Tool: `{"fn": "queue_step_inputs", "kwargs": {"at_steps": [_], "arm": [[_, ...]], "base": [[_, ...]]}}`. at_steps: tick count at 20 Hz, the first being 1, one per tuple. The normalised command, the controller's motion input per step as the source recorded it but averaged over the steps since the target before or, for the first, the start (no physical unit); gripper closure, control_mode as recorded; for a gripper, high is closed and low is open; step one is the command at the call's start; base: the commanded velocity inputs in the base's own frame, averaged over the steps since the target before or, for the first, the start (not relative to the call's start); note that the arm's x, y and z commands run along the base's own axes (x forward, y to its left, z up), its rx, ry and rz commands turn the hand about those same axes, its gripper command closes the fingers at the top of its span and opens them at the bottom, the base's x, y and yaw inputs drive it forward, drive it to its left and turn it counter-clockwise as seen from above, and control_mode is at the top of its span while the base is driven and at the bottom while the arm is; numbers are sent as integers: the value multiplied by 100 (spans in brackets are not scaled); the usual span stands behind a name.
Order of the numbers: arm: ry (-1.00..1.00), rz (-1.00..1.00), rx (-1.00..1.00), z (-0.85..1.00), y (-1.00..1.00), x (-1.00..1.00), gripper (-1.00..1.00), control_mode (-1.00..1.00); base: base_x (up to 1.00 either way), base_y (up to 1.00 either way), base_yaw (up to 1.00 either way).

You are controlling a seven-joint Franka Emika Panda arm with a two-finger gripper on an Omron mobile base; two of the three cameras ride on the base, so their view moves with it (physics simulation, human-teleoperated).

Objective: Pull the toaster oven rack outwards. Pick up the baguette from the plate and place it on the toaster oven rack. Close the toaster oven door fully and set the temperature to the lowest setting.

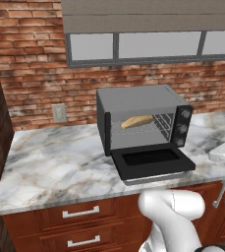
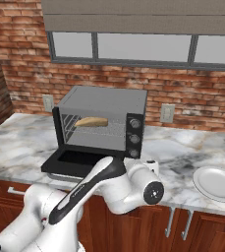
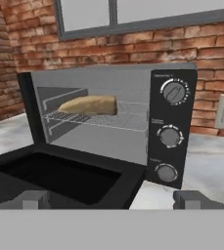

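The dark toaster oven (image 1: 138, 98) stands on the marble counter with its door (image 1: 151, 162) dropped open and lying flat in front. Inside, the tan baguette (image 3: 91, 105) lies on the silver wire rack (image 3: 118, 121), towards the cavity's left side; the baguette (image 2: 91, 122) also shows in the right base view. Three round knobs (image 3: 173, 92) run down the oven's right front. My gripper (image 3: 112, 199) hovers low before the oven's front right corner, above the open door's edge. It is open wide, with nothing between its fingers (image 3: 35, 199).
A white plate (image 2: 217, 183) sits bare on the counter to the oven's right. The brick wall carries outlets (image 2: 167, 113) on both sides of the oven. Wooden drawers (image 1: 79, 214) run below the counter edge, and my arm (image 2: 94, 189) folds in front of them.
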Motion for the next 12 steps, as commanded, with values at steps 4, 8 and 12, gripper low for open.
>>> {"fn": "queue_step_inputs", "kwargs": {"at_steps": [4, 8, 12], "arm": [[2, 0, -20, -22, 16, -3, -100, -100], [-8, 0, -28, -28, 34, -1, -100, -100], [-11, 8, -13, -46, 23, 0, -100, -100]], "base": [[0, 0, 0], [0, 0, 0], [0, 0, 0]]}}
